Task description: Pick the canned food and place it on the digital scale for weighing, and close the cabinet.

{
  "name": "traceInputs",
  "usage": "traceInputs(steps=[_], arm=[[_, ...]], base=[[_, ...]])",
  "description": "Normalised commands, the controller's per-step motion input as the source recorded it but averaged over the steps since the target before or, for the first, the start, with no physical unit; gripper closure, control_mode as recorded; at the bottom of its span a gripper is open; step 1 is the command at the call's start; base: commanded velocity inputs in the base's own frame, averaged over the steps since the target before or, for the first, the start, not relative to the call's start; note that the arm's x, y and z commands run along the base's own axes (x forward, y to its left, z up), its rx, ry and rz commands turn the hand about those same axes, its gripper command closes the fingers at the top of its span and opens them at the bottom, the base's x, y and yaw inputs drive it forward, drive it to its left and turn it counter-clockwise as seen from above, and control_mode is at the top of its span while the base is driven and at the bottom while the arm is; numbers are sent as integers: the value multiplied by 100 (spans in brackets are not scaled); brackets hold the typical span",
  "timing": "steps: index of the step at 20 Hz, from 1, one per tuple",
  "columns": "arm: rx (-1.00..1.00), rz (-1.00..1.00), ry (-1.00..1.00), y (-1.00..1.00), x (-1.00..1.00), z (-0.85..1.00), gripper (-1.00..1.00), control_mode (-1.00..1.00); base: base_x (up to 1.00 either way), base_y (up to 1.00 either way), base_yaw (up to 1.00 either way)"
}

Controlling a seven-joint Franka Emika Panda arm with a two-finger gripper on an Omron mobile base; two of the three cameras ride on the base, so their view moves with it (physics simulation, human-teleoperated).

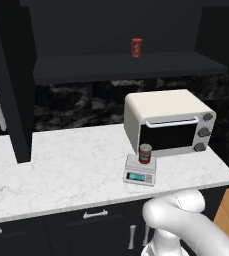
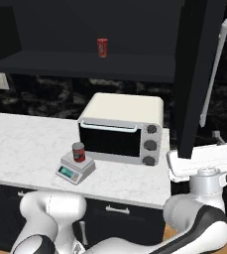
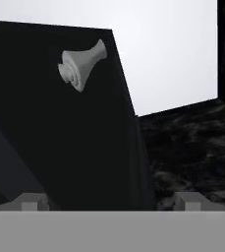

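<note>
The canned food [image 2: 78, 151] stands upright on the digital scale [image 2: 75, 169] on the tabletop [image 2: 26, 144], just beside the toaster oven [image 2: 121, 129]; a slimmer red can [image 2: 102, 47] sits on the open cabinet [image 2: 197, 74] shelf above

This is a home kitchen, rendered rather than filmed. A white marble worktop [image 1: 61, 170] runs above black lower drawers [image 1: 93, 225] with short silver handles. A cream toaster oven [image 1: 168, 122] stands on it against a dark marbled backsplash [image 1: 76, 102]. Overhead hangs a black wall cabinet [image 1: 126, 65], its doors open, and a small digital scale [image 1: 140, 171] sits before the oven.
</note>
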Motion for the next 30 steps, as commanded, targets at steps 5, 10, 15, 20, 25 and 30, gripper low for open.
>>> traceInputs(steps=[5,10,15,20,25,30], arm=[[-11,14,-14,85,-6,99,-100,-100],[-23,24,-25,100,4,100,-100,-100],[-29,33,-16,100,3,91,-100,-100],[-28,33,-4,100,29,65,-100,-100],[-31,22,0,100,55,51,-100,-100],[-27,5,26,100,97,25,-100,-100]], base=[[0,0,0],[0,0,0],[0,0,0],[0,0,0],[0,0,0],[0,0,0]])
